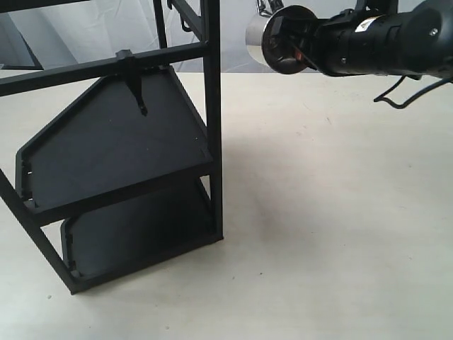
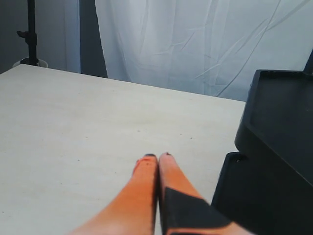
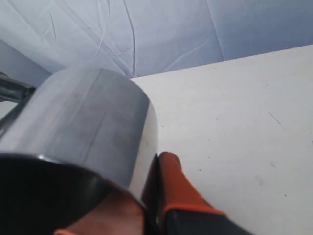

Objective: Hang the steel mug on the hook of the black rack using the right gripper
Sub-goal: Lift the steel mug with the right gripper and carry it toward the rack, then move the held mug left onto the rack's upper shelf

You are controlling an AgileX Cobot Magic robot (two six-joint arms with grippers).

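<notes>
High at the right of the exterior view, my right gripper [image 1: 297,47] is shut on the rim of the steel mug [image 1: 255,32]. The mug lies on its side, its looped handle [image 1: 265,7] pointing up. It hangs in the air to the right of the black rack [image 1: 211,120]. A small thin hook [image 1: 185,23] shows on the rack's upper bars, left of the mug and apart from it. In the right wrist view the mug [image 3: 88,122] fills the near side, its wall pinched between the orange fingers [image 3: 171,178]. My left gripper [image 2: 157,157] is shut and empty, well above the table.
A longer black hook with a blocky top [image 1: 134,78] hangs from the rack's cross bar over the upper shelf [image 1: 113,142]. The lower shelf [image 1: 134,237] sits beneath. In the left wrist view, both shelf edges [image 2: 279,127] stand close beside the left fingers. White curtain behind the table.
</notes>
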